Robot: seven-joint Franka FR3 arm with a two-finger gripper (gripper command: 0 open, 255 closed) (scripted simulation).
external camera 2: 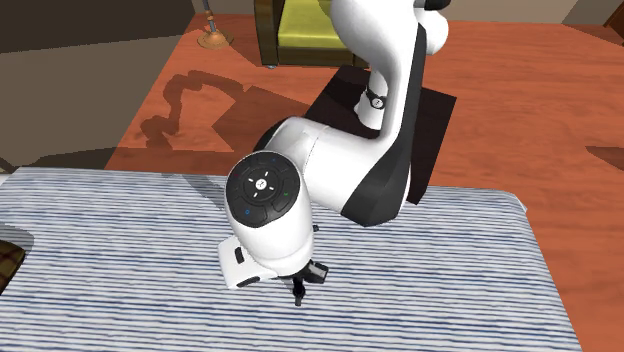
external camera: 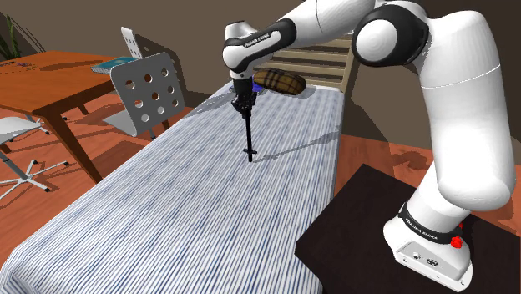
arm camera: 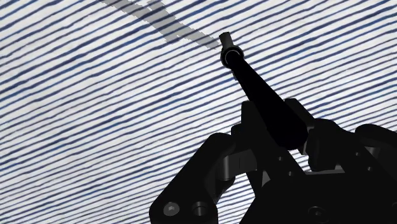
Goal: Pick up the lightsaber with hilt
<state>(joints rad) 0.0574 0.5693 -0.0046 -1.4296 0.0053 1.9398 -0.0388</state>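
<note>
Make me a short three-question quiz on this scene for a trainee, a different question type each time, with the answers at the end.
1. True or false: the gripper is shut on the black lightsaber, which hangs down from it.
2. In the shoulder view, what lies on the bed cover beyond the gripper? A) a brown plaid pillow B) a laptop C) a folded towel
3. Fill in: the bed cover below the lightsaber is patterned with blue and white ____.
Key: 1 true; 2 A; 3 stripes.
</note>
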